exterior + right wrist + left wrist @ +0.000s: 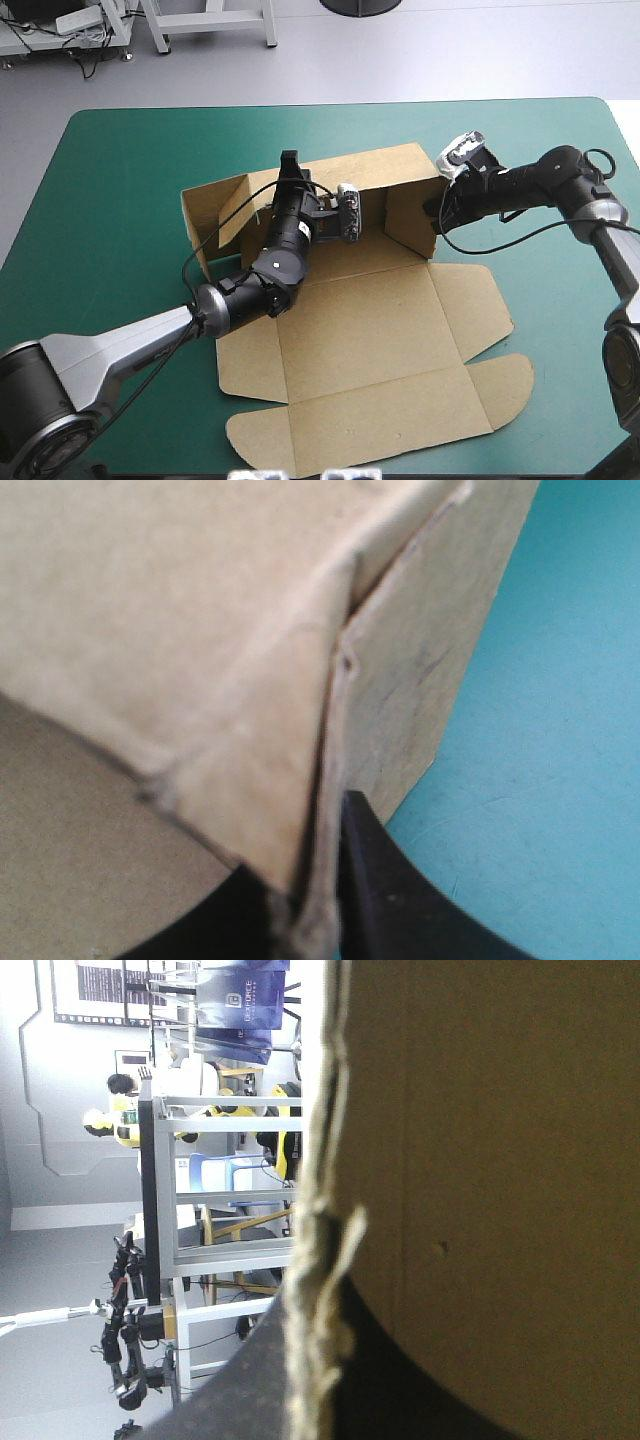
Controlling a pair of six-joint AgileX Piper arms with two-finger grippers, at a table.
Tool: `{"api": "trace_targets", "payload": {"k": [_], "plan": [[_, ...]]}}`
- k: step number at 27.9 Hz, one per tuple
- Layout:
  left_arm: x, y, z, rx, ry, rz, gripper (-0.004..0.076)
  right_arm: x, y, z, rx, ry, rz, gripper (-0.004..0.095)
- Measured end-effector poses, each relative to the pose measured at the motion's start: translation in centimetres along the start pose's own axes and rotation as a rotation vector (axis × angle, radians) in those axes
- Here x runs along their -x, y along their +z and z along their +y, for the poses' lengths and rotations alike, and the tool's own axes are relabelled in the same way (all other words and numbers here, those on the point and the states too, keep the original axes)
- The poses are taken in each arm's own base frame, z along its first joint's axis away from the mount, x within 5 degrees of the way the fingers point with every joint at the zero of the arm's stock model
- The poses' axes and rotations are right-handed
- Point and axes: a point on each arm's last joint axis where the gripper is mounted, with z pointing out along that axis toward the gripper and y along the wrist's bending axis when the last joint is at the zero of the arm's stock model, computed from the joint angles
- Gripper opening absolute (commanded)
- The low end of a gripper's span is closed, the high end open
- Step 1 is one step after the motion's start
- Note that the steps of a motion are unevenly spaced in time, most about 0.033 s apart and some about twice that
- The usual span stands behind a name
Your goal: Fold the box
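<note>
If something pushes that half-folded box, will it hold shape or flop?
Likely light: the box is one thin cut sheet, so it should slide easily. Its raised walls seem held by the jaws, with a corner gaping, so they may fall flat.

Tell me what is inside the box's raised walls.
The left gripper reaches in, shut on the box at its back wall's top edge; around it only bare brown floor shows. The floor under that arm is covered, so nothing can be told there.
</note>
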Motion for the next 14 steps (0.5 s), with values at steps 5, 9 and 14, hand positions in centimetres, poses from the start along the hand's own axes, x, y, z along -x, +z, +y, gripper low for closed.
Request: {"api": "trace_targets", "payload": {"k": [5,9,14], "plan": [[0.1,0.8,-0.7,0.03,0.083,0.028,0.0252,-0.4,0.2,0.2,0.001,0.024,-0.008,0.0002],[0.2,1.4,-1.5,0.028,0.137,0.042,0.0344,-0.5,0.3,0.2,0.002,0.037,-0.009,0.0002],[0.3,1.5,-1.5,0.033,0.159,0.038,0.0345,-0.5,0.3,0.2,0.002,0.047,-0.009,0.0002]]}}
